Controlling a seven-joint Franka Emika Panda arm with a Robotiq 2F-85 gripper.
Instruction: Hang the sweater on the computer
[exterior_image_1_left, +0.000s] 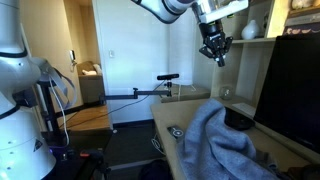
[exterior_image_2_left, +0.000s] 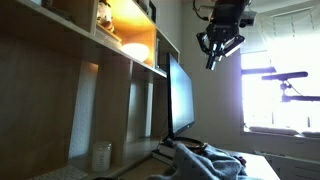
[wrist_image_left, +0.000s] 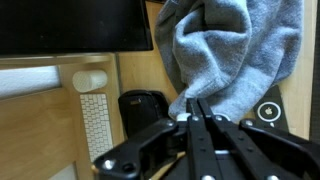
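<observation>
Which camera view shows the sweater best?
The wrist view: the sweater is large, well lit and seen from above. In an exterior view the sweater is a heap at the bottom edge; in an exterior view the sweater is dim and small.

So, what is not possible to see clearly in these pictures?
1. Monitor: cut by the right edge in an exterior view, by the top edge in the wrist view.
2. Sweater: cut by the bottom edge in an exterior view; in an exterior view window glare leaves it dark, folds unreadable.
3. Round-marked device: in an exterior view, too small and dark to identify.
4. Whatever lies under the sweater: hidden in every view.
</observation>
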